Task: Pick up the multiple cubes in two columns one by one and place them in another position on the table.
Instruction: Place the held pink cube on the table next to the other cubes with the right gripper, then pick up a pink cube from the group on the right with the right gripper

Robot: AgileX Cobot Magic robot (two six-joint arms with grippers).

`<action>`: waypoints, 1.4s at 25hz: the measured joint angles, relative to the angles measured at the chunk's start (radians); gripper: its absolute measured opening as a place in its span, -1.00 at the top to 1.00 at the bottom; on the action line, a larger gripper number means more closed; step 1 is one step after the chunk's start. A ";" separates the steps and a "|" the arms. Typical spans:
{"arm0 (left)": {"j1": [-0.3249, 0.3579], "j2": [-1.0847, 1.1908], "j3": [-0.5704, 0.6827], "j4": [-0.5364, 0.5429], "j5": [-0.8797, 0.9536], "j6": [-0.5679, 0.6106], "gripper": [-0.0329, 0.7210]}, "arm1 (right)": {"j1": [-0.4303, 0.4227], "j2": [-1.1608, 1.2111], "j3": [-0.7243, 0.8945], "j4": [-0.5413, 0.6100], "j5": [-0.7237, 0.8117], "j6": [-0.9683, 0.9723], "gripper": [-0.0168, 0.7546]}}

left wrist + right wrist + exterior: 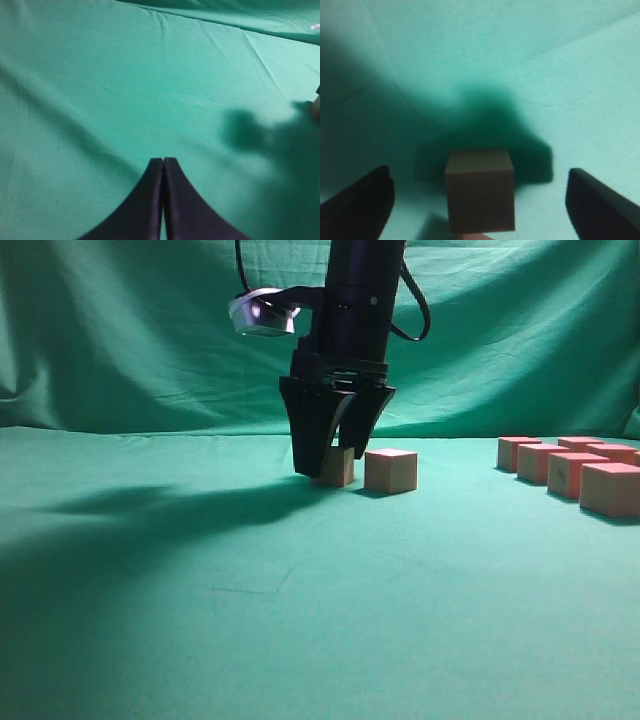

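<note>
On the left, the left tool (163, 200) hangs over bare green worktop (100, 100) with its two dark fingers pressed together and nothing between them.

Toward the middle, the right tool (335, 455) stands straight down over a cube (338, 467) that sits on the cloth. Its wrist view shows the fingers spread wide, one on each side of the cube and clear of it, so the block looks set down and let go. Just beside it to the right sits a second cube (390, 470), close but apart.

Far right, the remaining cubes (570, 472) wait in their two columns, pinkish-red tops up, packed near one another.

These blocks look solid, stiff and light, with sharp edges and matte sides that should give decent grip. I'd take each by two opposite flat sides, squarely and low, coming straight down, since the neighbours in the columns leave little room for the fingers.
</note>
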 joint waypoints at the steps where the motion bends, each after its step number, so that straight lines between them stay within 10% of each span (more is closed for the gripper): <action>1: 0.000 0.000 0.000 0.000 0.000 0.000 0.91 | 0.000 0.000 0.000 -0.004 0.000 0.011 -0.72; 14: 0.000 0.000 0.000 0.000 0.000 0.000 0.91 | 0.000 -0.219 -0.061 -0.025 0.013 0.212 -0.78; 19: 0.000 0.000 0.000 0.000 0.000 0.000 0.91 | 0.000 -0.391 -0.063 -0.044 0.023 0.452 -0.38; 23: 0.000 0.000 0.000 0.000 0.000 0.000 0.91 | 0.000 -0.532 -0.047 -0.110 0.031 0.594 -0.42; 35: 0.000 0.000 0.000 0.000 0.000 0.000 0.91 | -0.127 -0.919 0.652 -0.215 0.032 0.851 -0.36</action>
